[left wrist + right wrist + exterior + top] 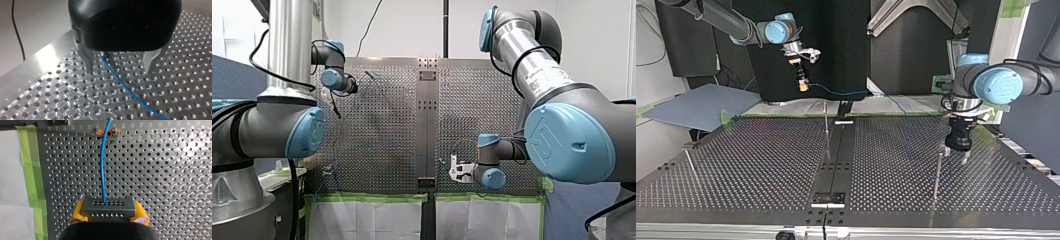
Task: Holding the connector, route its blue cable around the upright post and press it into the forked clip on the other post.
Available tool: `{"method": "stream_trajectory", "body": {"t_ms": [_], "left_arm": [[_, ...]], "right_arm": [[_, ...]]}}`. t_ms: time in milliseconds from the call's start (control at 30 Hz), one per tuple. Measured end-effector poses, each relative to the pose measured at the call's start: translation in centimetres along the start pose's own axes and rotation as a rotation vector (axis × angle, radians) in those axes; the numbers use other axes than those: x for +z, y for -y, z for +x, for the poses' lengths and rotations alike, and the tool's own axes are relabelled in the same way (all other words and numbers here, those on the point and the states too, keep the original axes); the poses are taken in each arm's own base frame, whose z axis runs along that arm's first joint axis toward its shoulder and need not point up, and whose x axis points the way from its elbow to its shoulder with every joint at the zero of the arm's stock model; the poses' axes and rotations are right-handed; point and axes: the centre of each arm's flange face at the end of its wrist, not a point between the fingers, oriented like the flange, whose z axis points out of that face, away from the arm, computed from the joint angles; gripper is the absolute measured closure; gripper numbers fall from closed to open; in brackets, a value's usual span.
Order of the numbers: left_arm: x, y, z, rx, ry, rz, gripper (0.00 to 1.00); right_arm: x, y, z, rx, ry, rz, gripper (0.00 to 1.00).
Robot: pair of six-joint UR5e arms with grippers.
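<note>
Two arms work over a perforated metal tabletop [761, 165]. My right gripper [108, 217] has its yellow pads [141, 216] clamped on either side of a grey connector [108, 206] with rows of small holes. The blue cable [102, 170] leaves the connector's face and curves away over the tabletop to a small metal fixture [105, 130] with an orange part, which it passes over. In the top view this gripper hangs above the far edge of the tabletop, at the view's left, and the cable runs sideways from it toward the middle. My left gripper [120, 73], black with metal fingers [87, 60], points down at the tabletop with its fingers apart. The cable runs beneath it between the fingertips, closer to one finger. In the top view it hovers at the view's right, just beside a thin upright post [937, 172]. A second post [826, 127] stands near the middle. The post tops are too small to make out.
</note>
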Motion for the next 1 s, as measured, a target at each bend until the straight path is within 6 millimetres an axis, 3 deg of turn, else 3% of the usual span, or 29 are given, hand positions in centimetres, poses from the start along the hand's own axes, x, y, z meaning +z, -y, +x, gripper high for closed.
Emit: {"method": "stream_trajectory", "body": {"t_ms": [200,400,700,1000], "left_arm": [[-1.9,0.0,-0.6,0.038,-0.004,-0.042,0.02],[-3.4,1.1,-2.9,0.094,0.031,-0.085,0.02],[-5.1,5.0,-8.7,0.186,0.133,-0.113,0.02],[-7.3,9.4,-13.2,0.260,0.188,-0.072,0.02]], "right_arm": [[0.0,0.1,0.0,0.000,0.000,0.001,1.00],[0.0,0.1,0.0,0.001,-0.001,0.002,1.00],[0.0,0.1,0.0,0.003,-0.001,0.003,1.00],[0.1,0.1,0.1,0.007,-0.004,0.002,1.00]]}}
